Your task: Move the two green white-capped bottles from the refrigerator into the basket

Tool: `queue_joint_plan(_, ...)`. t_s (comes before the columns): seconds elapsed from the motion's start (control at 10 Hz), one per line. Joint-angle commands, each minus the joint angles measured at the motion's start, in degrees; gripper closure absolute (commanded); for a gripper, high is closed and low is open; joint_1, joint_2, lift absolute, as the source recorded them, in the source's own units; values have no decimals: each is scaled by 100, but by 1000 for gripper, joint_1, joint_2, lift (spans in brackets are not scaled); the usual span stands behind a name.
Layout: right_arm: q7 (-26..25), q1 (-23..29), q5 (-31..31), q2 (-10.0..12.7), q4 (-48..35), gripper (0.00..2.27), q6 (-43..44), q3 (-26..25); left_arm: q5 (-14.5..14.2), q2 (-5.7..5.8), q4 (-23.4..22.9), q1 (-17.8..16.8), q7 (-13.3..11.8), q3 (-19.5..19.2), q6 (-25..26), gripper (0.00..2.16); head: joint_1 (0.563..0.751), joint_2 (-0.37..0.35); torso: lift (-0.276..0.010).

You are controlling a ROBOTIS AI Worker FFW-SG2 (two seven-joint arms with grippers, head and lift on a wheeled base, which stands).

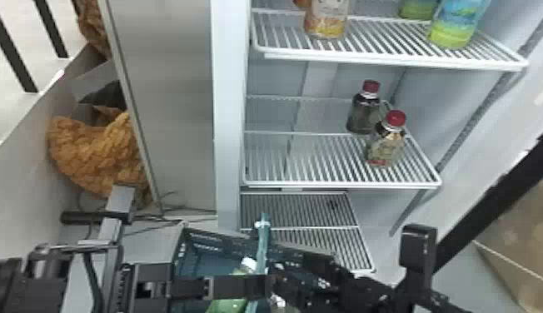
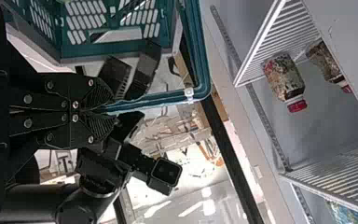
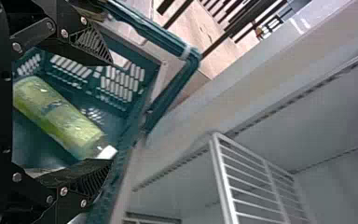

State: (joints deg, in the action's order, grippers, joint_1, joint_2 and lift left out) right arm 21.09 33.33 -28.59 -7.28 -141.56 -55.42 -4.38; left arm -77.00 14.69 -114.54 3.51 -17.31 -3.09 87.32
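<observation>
At bottom centre, one bottle (image 1: 226, 306) lies in the basket (image 1: 208, 260), handle (image 2: 154, 100) clamped by your left gripper (image 2: 105, 110); raise your open right gripper (image 3: 111, 112) for another.

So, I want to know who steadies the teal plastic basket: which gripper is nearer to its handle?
Left. The left gripper is shut on the handle; the right gripper is open over the basket, not gripping the handle.

Left jaws closed, right jaws parted.
</observation>
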Motion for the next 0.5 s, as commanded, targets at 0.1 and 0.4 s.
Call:
queue_joint_plan(0.1, -9, 13, 620, 34, -251, 348, 339, -88, -1, 7, 1, 0, 0, 0, 0, 1161, 695, -174, -263)
queue_joint_plan(0.4, -61, 41, 1123, 69, -364, 343, 1028, -202, 10, 7, 1, -14, 0, 0, 0, 1161, 695, -218, -263)
